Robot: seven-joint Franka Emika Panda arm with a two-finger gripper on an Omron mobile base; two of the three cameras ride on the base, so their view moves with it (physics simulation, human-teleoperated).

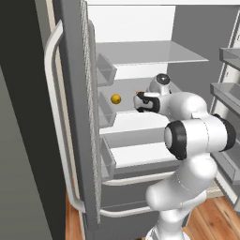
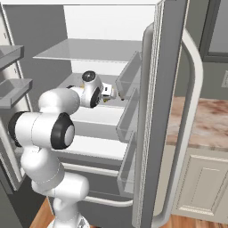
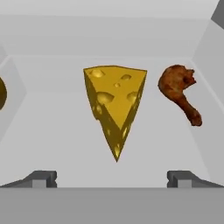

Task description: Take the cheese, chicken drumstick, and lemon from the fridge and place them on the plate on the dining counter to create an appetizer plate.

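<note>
yellow cheese (image 3: 114, 105) lies on a pale fridge shelf (image 3: 65, 144), its narrow tip pointing at the gripper (image 3: 112, 178), whose fingers (image 3: 43, 178) stand wide apart and hold nothing. just beside the cheese sits the brown drumstick (image 3: 179, 92). the lemon (image 1: 116, 99) rests on that shelf, well apart from the cheese. the fridge (image 1: 75, 117) doors stand open, the arm reaching inside

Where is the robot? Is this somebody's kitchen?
Most likely a kitchen. The arm reaches into an open fridge with white shelves and door bins, where cheese and a chicken drumstick lie. Beside it stands a marbled stone counter over white cabinets.
</note>
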